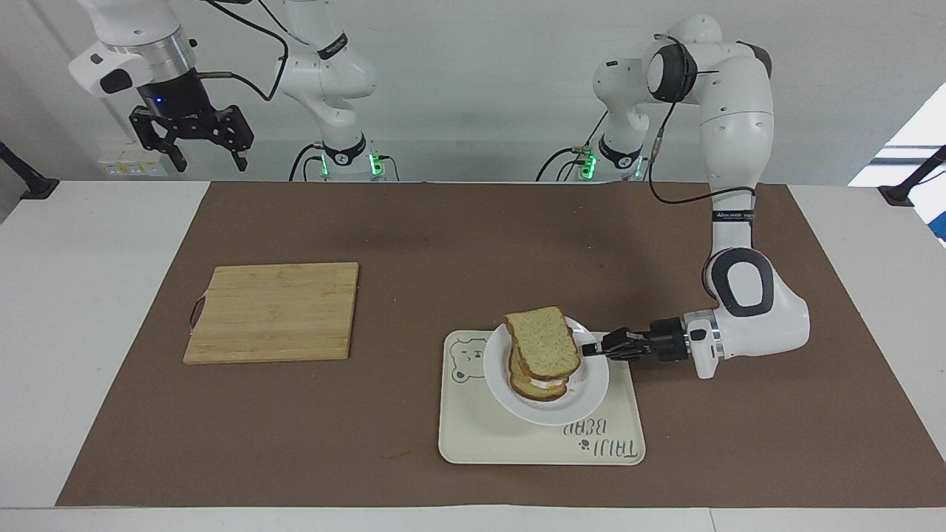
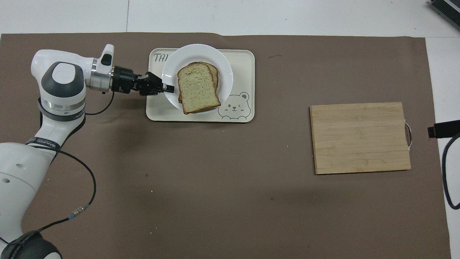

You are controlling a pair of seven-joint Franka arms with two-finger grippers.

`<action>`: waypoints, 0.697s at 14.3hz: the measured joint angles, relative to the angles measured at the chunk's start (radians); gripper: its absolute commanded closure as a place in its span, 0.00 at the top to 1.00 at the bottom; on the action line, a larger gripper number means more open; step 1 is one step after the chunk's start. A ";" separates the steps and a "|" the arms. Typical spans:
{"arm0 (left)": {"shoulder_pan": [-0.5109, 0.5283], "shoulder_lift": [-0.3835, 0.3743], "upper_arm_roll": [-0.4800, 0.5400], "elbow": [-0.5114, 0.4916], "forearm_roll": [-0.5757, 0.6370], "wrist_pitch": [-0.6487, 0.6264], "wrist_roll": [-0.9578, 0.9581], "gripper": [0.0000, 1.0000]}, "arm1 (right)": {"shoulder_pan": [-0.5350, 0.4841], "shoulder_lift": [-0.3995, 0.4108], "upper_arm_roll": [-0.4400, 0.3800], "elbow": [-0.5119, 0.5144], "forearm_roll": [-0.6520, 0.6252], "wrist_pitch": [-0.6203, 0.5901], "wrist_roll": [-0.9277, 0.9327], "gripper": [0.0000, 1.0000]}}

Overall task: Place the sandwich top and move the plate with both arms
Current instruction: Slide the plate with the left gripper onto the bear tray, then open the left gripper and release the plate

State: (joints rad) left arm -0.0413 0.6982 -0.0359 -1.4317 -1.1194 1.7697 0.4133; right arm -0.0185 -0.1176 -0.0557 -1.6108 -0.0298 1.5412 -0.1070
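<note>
Facing view: the left arm's black two-finger gripper (image 1: 591, 349) is clenched on the rim of the small round glossy white plate (image 1: 584, 391), at the edge toward the left arm's end of the table, its forearm sloping down well above the brown mat. The plate carries a stacked sandwich crowned by the speckled tan bread slice with a darker brown crust (image 1: 543, 341), which sits skewed and overhangs the layers below. The plate is over the cream rectangular bear-printed tray (image 1: 517, 443), covering part of its lettering; it is held above the tray, not resting on it. The step in hand appears to be setting the plate down there. Doing it well likely means keeping the plate level and lowering slowly, since a one-sided pinch could tip it and slide the loose top slice off.

The right arm's black gripper (image 1: 194, 144) waits aloft with its fingers spread, holding nothing. A rectangular bamboo cutting board (image 1: 272, 312) lies well apart from the tray, toward the right arm's end of the table. Nothing stands in the plate's way.
</note>
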 measured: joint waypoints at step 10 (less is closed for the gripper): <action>-0.006 0.086 -0.007 0.005 0.015 0.041 -0.008 1.00 | 0.001 0.000 0.003 0.000 0.000 0.001 0.000 1.00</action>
State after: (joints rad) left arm -0.0469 0.7842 -0.0428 -1.4271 -1.1047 1.8102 0.4057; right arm -0.0174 -0.1176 -0.0528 -1.6108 -0.0298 1.5423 -0.1070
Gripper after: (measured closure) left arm 0.877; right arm 0.000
